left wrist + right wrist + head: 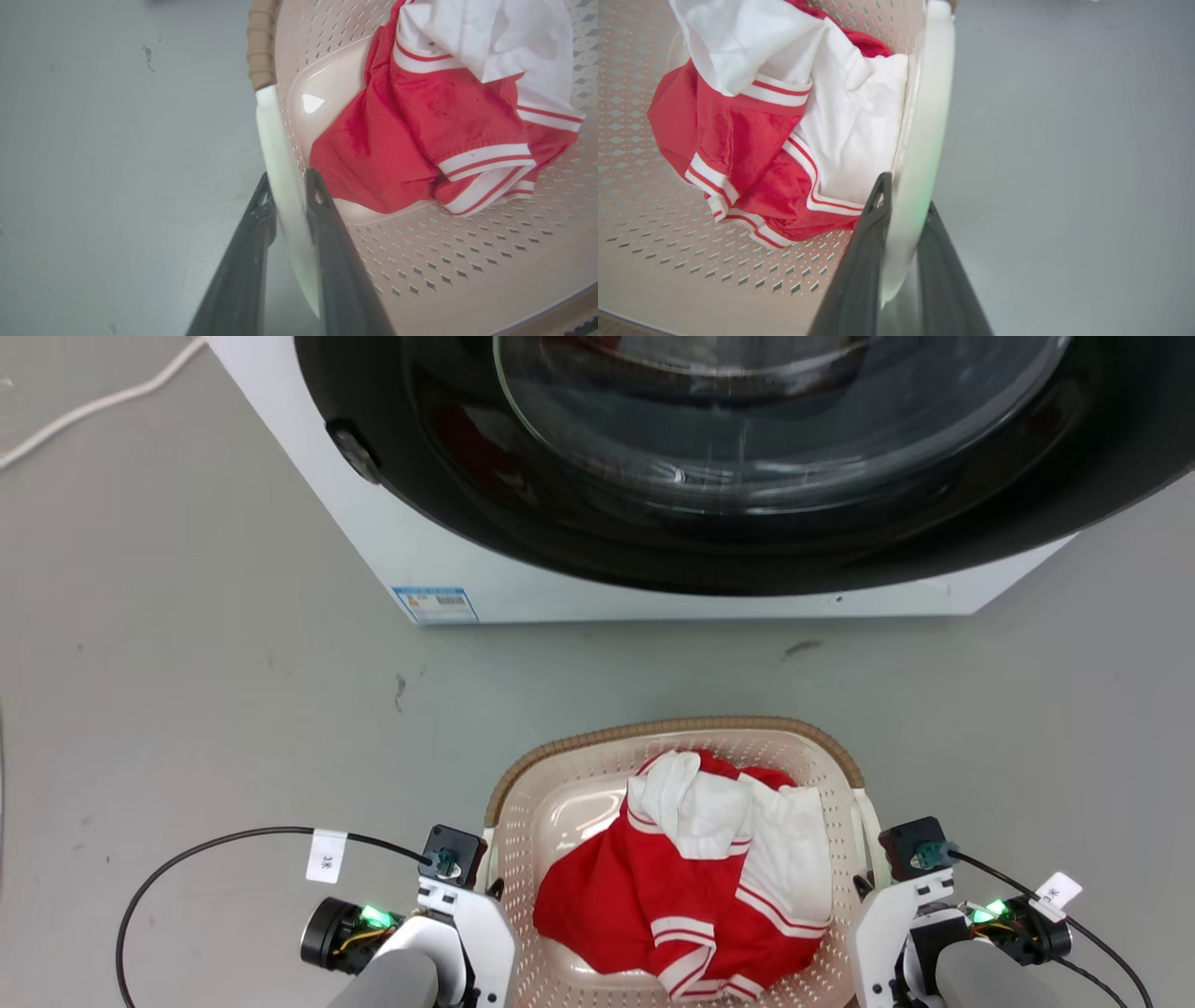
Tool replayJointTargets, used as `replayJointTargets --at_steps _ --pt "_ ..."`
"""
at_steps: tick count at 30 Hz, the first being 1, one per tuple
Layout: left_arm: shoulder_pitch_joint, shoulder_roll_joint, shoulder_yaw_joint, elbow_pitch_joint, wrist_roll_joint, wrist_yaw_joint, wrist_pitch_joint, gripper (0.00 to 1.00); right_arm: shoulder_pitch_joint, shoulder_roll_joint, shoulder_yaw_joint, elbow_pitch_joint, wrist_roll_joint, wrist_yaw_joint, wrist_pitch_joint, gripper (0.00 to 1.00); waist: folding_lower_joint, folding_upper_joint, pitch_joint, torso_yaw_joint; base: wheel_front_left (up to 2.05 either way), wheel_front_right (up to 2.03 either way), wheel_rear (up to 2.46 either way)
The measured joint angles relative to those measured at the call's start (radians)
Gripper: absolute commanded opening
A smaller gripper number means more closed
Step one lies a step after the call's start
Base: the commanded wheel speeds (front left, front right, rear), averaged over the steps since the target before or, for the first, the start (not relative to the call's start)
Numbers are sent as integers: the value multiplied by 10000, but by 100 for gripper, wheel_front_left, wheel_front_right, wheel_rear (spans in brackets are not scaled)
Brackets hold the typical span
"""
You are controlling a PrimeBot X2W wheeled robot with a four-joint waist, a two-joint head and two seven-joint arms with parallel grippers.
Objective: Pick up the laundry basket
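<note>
On floor (187, 663) before washer (467, 569) sits basket (672, 725), clothes (653, 896) inside. Left hand (289, 179) pinches its left handle (273, 135), right hand (906, 193) the right handle (927, 107). Lift both together, straight up, level, so grips don't slip.

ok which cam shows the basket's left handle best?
Left wrist view: the white left handle sits plainly pinched between the fingers of the left end effector. Head view has the basket, but the left arm mostly covers that handle. Right wrist view shows the right handle instead, in the right end effector.
</note>
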Motion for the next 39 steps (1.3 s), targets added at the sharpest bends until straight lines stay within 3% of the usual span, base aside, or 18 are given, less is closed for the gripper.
replayJointTargets --at_steps 12,30,39 --pt "139 119 -1231 -288 -1534 4 1958 0 -15 -48 1053 54 880 -36 1135 0 -1 0 -1443 182 0 0 0" --pt "65 1210 -3513 -1478 -4050 4 4591 0 -120 19 2874 -6 2462 -29 3039 0 0 0 -3343 248 0 0 0" --pt "-361 1613 -4441 -1802 -5079 4 5689 0 -265 -111 4034 -499 3565 -27 4316 0 0 0 -3777 54 0 0 0"
